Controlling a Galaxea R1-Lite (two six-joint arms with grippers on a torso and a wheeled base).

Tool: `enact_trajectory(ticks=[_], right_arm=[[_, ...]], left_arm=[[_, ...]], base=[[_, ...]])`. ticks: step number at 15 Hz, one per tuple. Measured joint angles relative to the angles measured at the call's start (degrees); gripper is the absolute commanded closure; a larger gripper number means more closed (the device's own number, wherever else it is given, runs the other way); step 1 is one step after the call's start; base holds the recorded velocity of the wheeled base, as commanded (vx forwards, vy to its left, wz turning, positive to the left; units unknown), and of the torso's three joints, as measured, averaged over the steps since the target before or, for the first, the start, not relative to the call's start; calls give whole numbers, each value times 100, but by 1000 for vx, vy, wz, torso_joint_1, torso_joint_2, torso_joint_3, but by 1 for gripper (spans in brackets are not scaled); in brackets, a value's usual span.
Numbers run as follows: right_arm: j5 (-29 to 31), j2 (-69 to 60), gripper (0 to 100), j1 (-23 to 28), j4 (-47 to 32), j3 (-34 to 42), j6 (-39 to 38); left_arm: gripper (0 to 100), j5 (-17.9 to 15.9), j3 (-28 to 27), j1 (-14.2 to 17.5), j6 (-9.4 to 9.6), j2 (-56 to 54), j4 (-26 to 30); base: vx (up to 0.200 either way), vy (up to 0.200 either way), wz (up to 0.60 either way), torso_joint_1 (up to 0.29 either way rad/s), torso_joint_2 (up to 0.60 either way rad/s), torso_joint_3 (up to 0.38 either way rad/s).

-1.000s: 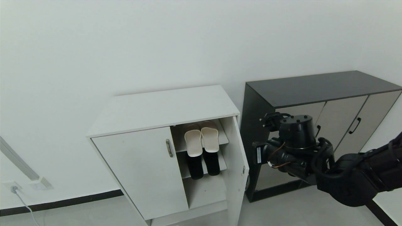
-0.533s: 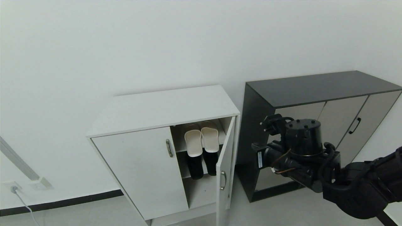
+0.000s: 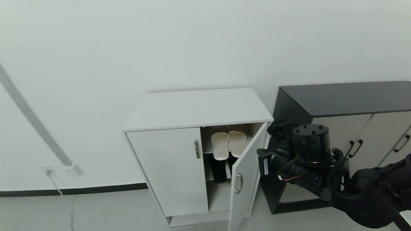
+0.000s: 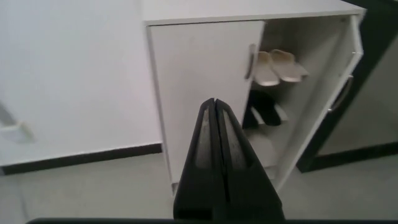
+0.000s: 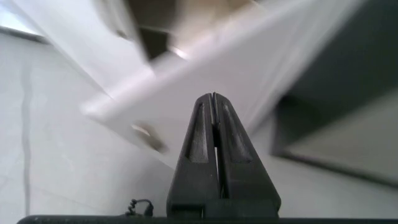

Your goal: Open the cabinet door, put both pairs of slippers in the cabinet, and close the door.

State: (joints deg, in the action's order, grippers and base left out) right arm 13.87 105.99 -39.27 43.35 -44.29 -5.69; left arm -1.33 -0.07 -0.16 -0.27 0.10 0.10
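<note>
Swinging inward since half a second ago, the right door (image 3: 245, 173) of the white wooden cabinet (image 3: 199, 107) now stands about half shut; the head camera has shifted too. The right end effector (image 5: 214, 98), fingers pressed together and empty, points at that door from close by, its arm bent between the door and the dark grey cabinet (image 3: 346, 96). The left end effector (image 4: 215, 102), likewise closed, faces the cabinet front from farther back. Cream slippers (image 3: 228, 144) sit on the upper shelf, black slippers (image 3: 220, 168) on the shelf below.

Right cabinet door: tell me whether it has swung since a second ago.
Yes. Against the cabinet, the door has swung toward shut: it stood edge-on then, and now angles across part of the opening, handle facing out.
</note>
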Motion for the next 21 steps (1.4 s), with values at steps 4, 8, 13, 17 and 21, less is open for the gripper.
enact_trajectory(ticks=[4,8,13,17,21], right_arm=[[5,-4,100,13,332,146,217],[27,-213,100,24,343,341,455],[22,-1089,100,18,-121,1303,560],[-6,-1613,100,11,-266,2092,551],[2,-1648,100,-133,-255,2288,523]], left_arm=[[100,21,-2,0,-6,0,1],[100,21,-2,0,0,0,0],[100,21,-2,0,9,0,0],[100,21,-2,0,11,0,-2],[100,22,-2,-2,-2,0,1]], base=[[0,0,0,0,0,0],[0,0,0,0,0,0],[40,0,0,0,0,0],[200,0,0,0,-2,6],[50,0,0,4,2,-1]])
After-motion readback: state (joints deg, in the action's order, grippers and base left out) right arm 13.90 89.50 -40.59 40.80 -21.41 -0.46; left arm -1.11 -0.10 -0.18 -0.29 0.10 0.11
